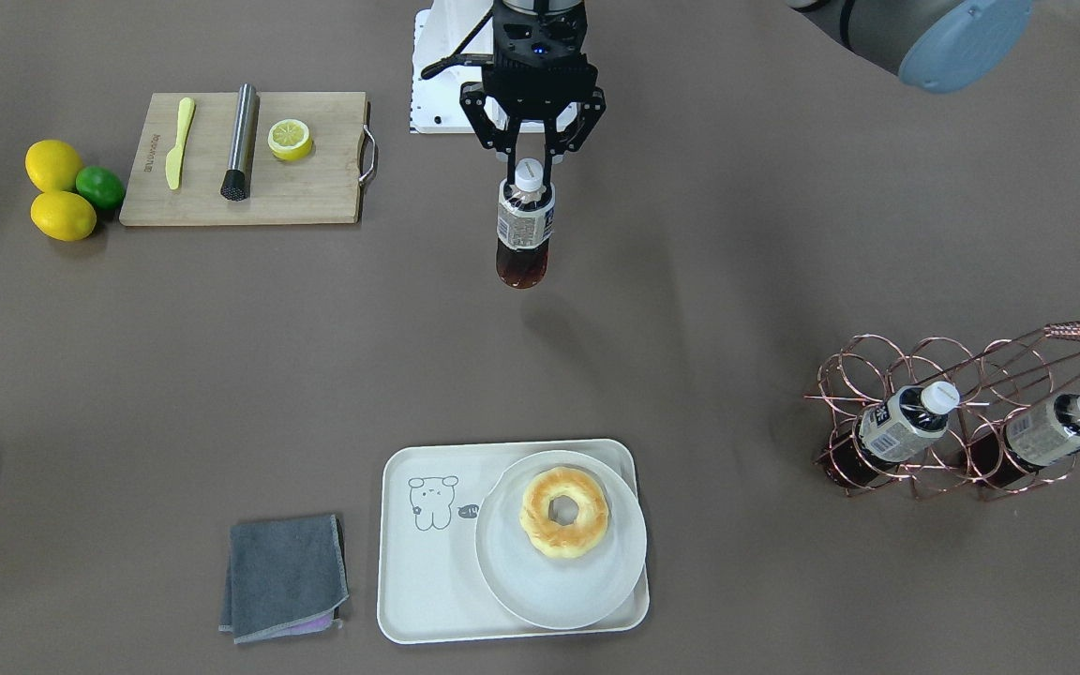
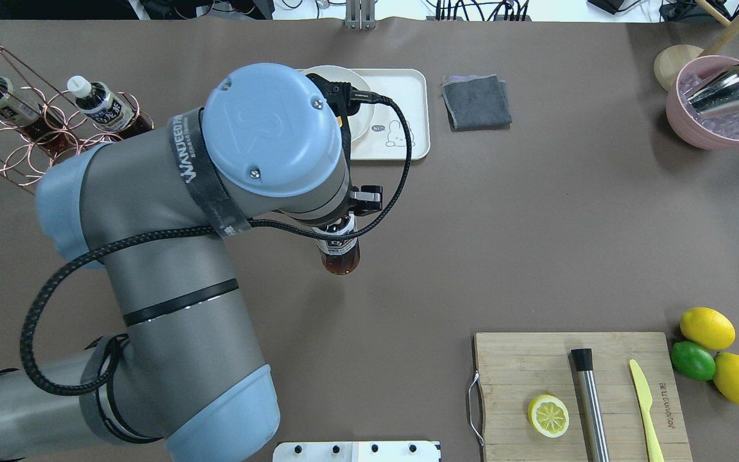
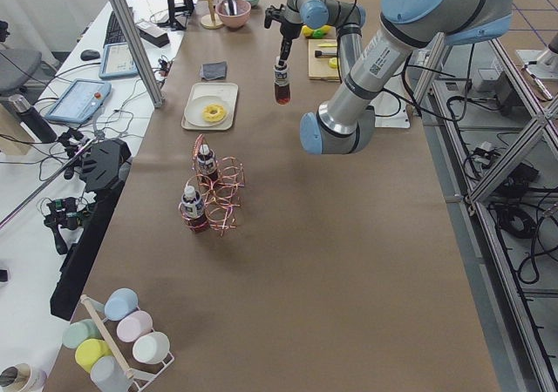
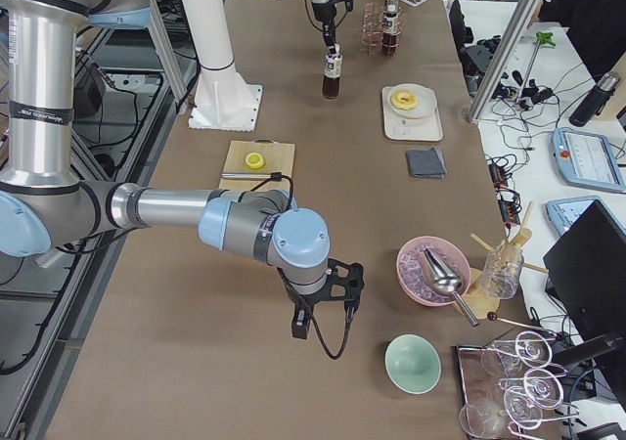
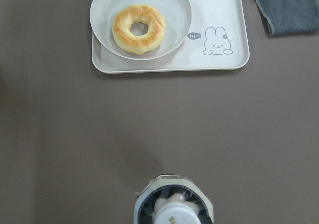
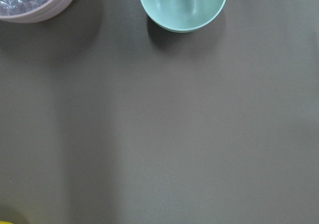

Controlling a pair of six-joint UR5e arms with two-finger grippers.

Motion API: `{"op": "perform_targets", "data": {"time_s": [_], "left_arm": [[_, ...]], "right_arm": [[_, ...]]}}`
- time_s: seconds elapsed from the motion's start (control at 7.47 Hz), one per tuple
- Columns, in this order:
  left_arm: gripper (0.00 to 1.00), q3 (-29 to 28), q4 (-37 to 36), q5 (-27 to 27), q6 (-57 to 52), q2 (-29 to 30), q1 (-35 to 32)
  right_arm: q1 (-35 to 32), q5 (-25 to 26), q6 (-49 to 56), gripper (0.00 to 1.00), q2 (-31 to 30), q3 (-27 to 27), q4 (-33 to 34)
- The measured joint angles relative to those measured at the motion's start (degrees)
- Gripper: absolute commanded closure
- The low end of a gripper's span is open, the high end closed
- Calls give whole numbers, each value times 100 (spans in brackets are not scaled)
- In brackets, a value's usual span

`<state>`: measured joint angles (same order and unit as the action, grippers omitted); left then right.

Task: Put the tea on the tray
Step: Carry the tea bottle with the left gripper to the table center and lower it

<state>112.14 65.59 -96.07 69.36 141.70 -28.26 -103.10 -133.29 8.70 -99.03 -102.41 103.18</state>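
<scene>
My left gripper (image 1: pixel 528 176) is shut on the neck of the tea (image 1: pixel 525 230), a small bottle of dark reddish-brown liquid with a white cap. It hangs upright above the bare table, well short of the tray. The bottle also shows in the overhead view (image 2: pixel 339 253) and the left wrist view (image 5: pixel 174 214). The cream-white tray (image 1: pixel 427 562) carries a round plate (image 1: pixel 587 591) with a doughnut (image 1: pixel 563 513) on one half; the half with the cartoon drawing (image 5: pixel 217 40) is bare. My right gripper (image 4: pixel 328 308) shows only in the exterior right view, and it is open.
Two alike bottles (image 1: pixel 906 422) (image 1: pixel 1060 427) stand in a copper wire rack (image 1: pixel 971 375). A grey cloth (image 1: pixel 284 577) lies beside the tray. A cutting board (image 1: pixel 315 197) with a lemon half, knife and muddler, two lemons and a lime (image 1: pixel 101 186), a pink ice bowl (image 2: pixel 722 128) and a green bowl (image 6: pixel 182 5) stand further off.
</scene>
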Motion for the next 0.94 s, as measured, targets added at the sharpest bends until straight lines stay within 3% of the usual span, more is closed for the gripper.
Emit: {"op": "perform_targets", "data": {"time_s": [0.94], "left_arm": [[100,-643,638,295,173,38,355]], "right_arm": [[-3,5,16,0,-34,-7,0]]}}
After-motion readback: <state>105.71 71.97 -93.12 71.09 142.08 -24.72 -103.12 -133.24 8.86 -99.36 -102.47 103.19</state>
